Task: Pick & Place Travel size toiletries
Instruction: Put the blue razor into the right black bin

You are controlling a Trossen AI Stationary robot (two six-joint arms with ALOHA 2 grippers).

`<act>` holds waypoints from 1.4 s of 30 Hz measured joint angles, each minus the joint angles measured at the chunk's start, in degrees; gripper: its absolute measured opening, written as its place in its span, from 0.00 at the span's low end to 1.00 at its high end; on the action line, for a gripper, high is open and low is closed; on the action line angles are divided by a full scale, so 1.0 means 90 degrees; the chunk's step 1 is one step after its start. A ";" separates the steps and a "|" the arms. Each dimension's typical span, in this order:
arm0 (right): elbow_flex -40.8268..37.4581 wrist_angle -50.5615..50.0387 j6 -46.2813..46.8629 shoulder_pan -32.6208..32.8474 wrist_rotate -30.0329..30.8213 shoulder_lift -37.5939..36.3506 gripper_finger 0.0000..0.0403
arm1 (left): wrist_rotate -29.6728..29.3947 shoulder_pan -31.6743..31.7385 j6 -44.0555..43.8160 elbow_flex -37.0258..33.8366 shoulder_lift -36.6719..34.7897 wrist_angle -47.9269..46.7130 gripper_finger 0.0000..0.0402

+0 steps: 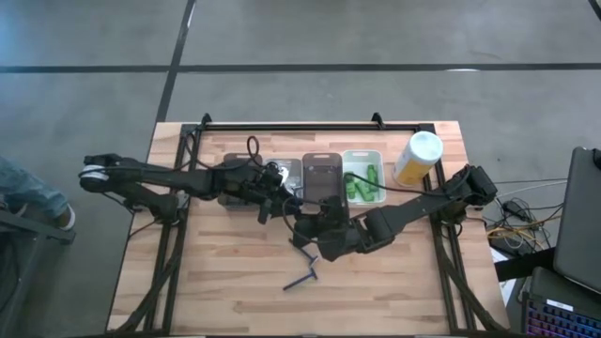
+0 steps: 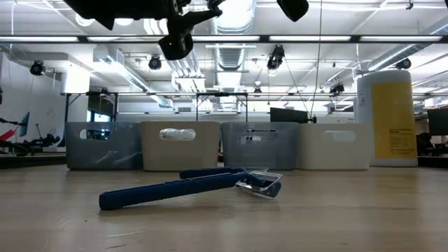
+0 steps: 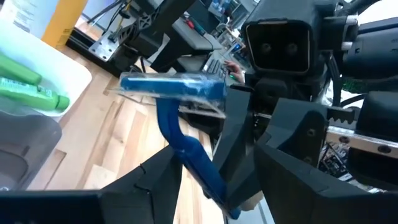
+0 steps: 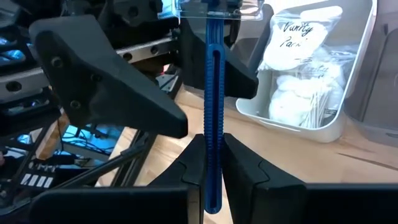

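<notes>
Wooden table (image 1: pixel 225 282), bins at the back: your right gripper (image 4: pixel 211 165) is clamped on a blue razor (image 4: pixel 211 93), held just before the white packet bin (image 4: pixel 323 127). Left gripper (image 3: pixel 205 180) stands apart around the same handle. Release early and the razor could drop short of that bin.

We see one blue razor (image 4: pixel 212 124) held upright off the table, two more blue razors (image 2: pixel 189 185) lying crossed on the wood, green bottles (image 1: pixel 362 183) binned.

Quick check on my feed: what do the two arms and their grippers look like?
Both arms are dark and jointed. The left arm has a white-banded base joint and a looped black cable. The left gripper and right gripper have matte black, angular, wedge-shaped fingers.
</notes>
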 joint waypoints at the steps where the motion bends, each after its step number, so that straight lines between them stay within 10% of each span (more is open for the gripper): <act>1: 0.0000 0.0006 -0.0007 0.0000 0.0001 0.0000 0.07 | 0.0016 0.0009 0.0029 0.0005 0.0000 0.0005 0.49; 17: -0.0005 -0.0087 0.0046 -0.0005 0.0006 -0.0002 0.07 | 0.0069 0.0029 0.0051 -0.0029 -0.0032 -0.0326 0.33; 28: -0.0012 -0.2165 0.1664 -0.0094 0.0093 -0.0096 0.07 | -0.0496 0.0192 0.0431 -0.0041 -0.0390 -0.2236 0.38; 42: -0.1173 -0.1325 -0.0732 -0.2626 -0.3044 -0.0291 0.07 | -0.0069 0.0141 0.0698 -0.0048 -0.1229 -0.3103 0.38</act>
